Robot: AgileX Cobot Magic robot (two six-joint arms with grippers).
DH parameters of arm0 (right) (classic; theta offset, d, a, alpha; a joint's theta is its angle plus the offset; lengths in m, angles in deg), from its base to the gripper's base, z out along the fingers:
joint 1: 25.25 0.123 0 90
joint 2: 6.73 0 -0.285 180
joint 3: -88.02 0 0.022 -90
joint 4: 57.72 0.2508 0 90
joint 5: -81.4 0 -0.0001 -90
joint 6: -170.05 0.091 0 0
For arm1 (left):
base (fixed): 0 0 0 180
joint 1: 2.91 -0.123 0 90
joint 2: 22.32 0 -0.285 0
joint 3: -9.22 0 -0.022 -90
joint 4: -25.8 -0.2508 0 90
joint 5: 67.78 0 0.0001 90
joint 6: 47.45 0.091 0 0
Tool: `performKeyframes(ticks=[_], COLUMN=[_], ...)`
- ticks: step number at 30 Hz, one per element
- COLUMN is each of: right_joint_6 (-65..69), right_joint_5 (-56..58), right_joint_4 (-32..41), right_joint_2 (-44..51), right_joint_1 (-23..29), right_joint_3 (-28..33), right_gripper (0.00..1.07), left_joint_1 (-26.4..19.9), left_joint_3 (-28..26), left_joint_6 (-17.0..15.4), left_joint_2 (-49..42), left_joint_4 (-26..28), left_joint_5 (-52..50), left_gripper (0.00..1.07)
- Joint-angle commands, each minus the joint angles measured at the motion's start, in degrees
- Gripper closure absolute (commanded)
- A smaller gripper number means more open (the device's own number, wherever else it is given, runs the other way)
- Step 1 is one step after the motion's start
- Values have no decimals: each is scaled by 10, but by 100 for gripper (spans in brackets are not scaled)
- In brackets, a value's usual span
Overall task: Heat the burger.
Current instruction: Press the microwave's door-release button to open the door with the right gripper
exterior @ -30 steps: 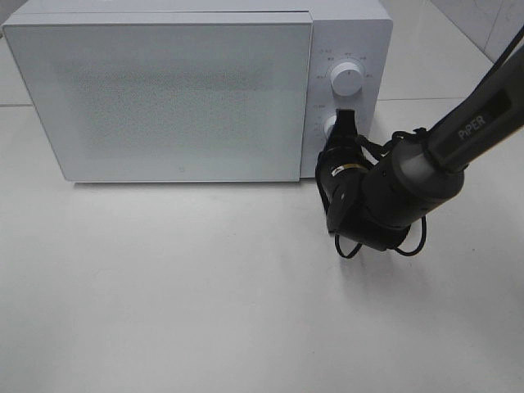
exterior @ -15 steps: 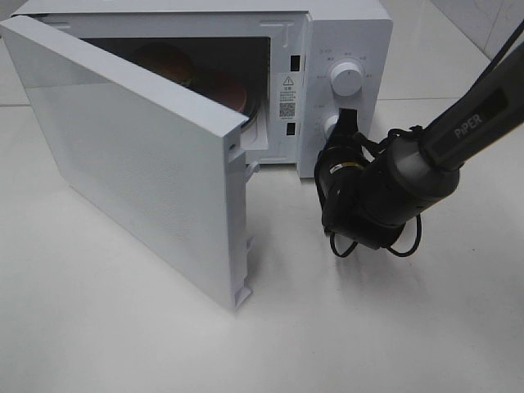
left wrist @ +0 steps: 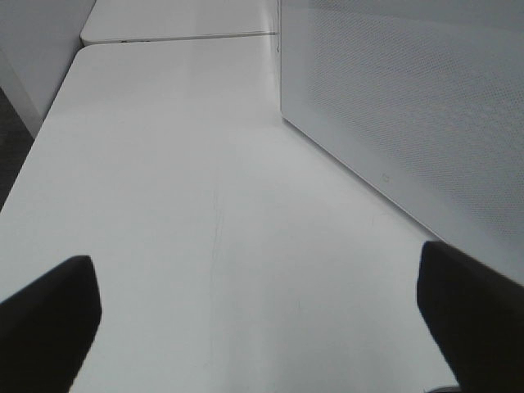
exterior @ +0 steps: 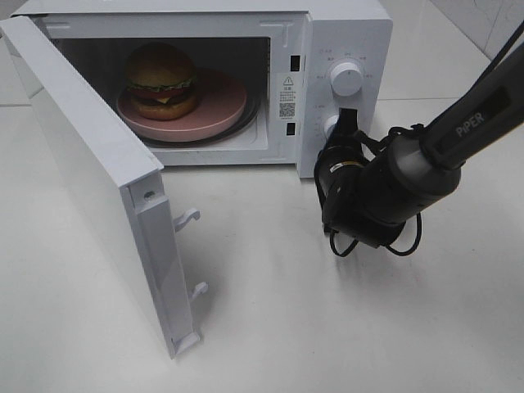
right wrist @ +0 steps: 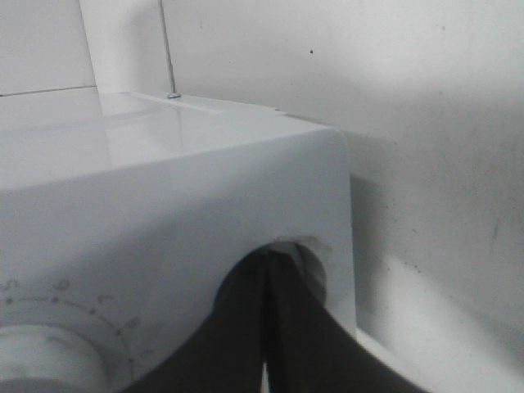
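The burger (exterior: pixel 161 78) sits on a round pink plate (exterior: pixel 217 110) inside the white microwave (exterior: pixel 348 33), whose door (exterior: pixel 82 155) stands wide open to the left. My right gripper (exterior: pixel 345 121) is shut, its tips pressed against the lower control (exterior: pixel 331 127) on the panel, below the upper knob (exterior: pixel 345 79). The right wrist view shows the shut right gripper (right wrist: pixel 268 274) meeting that round control (right wrist: pixel 311 270). My left gripper (left wrist: pixel 258 327) is open over bare table, one dark finger (left wrist: pixel 49 319) at each side, beside the door's outer face (left wrist: pixel 409 106). It holds nothing.
The open door juts toward the table's front left, with latch hooks (exterior: pixel 188 219) on its edge. The right arm (exterior: pixel 458 139) reaches in from the right. White table (exterior: pixel 327 327) spreads in front of the microwave.
The microwave door has swung from fully shut to wide open, baring the burger on its plate. The right gripper has stayed at the lower control.
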Motion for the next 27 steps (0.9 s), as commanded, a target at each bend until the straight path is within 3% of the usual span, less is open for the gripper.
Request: performKeyframes(ticks=[1, 19, 25, 27], right_joint_6=[-7, -127, -206, -297], right_joint_5=[-51, 140, 189, 250], right_joint_4=[-67, -78, -78, -105], right_joint_2=[26, 112, 152, 189], right_joint_1=[-2, -2, -3, -11], right_joint_3=[-19, 80, 111, 120], right_gripper=[107, 107, 107, 107], left_joint_1=[-1, -1, -1, -1], left_joint_3=[1, 1, 1, 1], left_joint_6=[-2, -2, -2, -2], left_joint_2=[-11, -11, -11, -11], left_joint_4=[1, 1, 1, 1], left_joint_5=[1, 1, 1, 1], left_gripper=[9, 9, 9, 9])
